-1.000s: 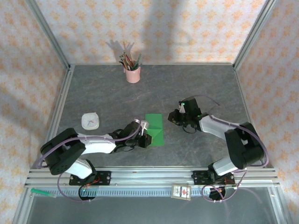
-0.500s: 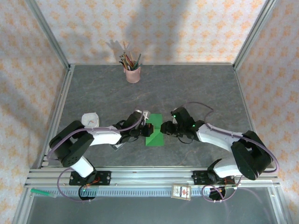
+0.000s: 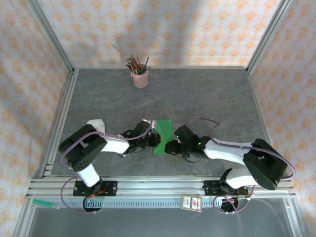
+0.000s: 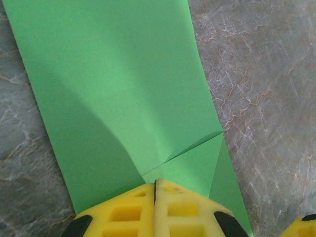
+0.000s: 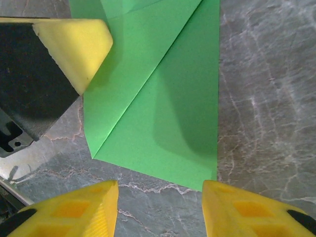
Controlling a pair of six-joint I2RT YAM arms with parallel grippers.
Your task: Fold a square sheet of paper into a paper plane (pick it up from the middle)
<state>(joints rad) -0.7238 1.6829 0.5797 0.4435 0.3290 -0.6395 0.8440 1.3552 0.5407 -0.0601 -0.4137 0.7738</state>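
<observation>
The square sheet of paper (image 3: 165, 132) lies flat on the dark table as a bright green creased shape with a folded corner flap (image 4: 195, 165). My left gripper (image 3: 153, 140) is shut, and its yellow fingertips (image 4: 155, 183) rest tip-down on the sheet's left part beside that flap. In the right wrist view the sheet's near corner (image 5: 163, 108) lies just ahead of my right gripper (image 5: 160, 190), which is open and straddles bare table. One left fingertip (image 5: 74, 49) shows at the upper left there. In the top view my right gripper (image 3: 171, 147) sits at the sheet's near right edge.
A pink cup of pencils (image 3: 140, 77) stands at the back of the table. A small white object (image 3: 95, 123) peeks out behind my left arm. Metal frame posts and patterned walls enclose the table; an aluminium rail (image 3: 158, 186) runs along the near edge.
My right gripper has swung left and nearer, from beside the sheet to its near right edge. My left arm has reached further onto the sheet's left side.
</observation>
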